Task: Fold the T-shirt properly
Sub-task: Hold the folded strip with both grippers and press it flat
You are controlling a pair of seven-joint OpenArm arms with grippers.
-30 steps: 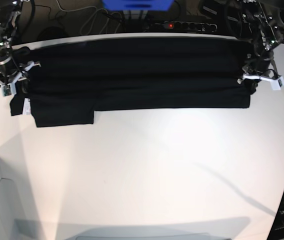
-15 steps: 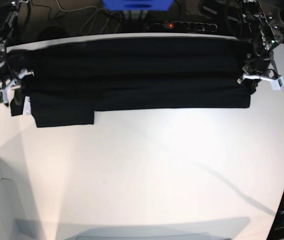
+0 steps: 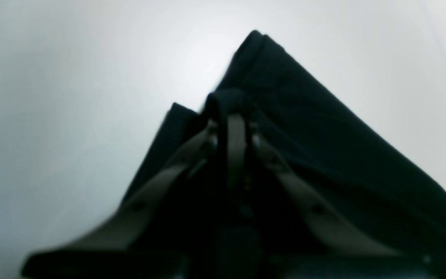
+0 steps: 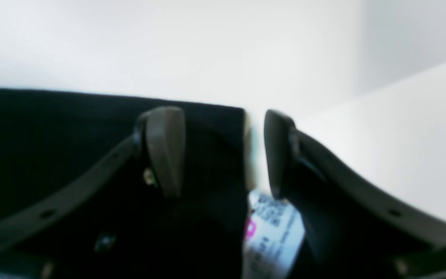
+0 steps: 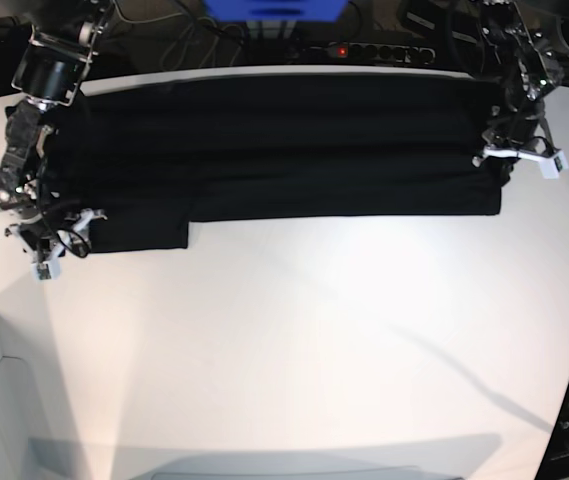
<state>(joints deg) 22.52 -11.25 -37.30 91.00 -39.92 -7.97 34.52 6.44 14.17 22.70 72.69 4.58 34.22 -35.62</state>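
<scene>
While the white counter (image 5: 294, 340) lies bare along its near edge, the black T-shirt (image 5: 284, 150) stretches in a long folded band along the far edge, from the left corner to the right. By the left edge, the right gripper (image 4: 223, 151) hovers with jaws spread over the shirt's lower corner, where a white label (image 4: 273, 228) shows. Toward the far right corner, the left gripper (image 3: 232, 116) has jaws pressed together, pinching a fold of cloth.

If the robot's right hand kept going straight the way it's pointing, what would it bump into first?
Probably the T-shirt: the open right hand straddles the cloth's edge, near its white label. Beyond that lies only bare white table, though depth is unclear.
</scene>
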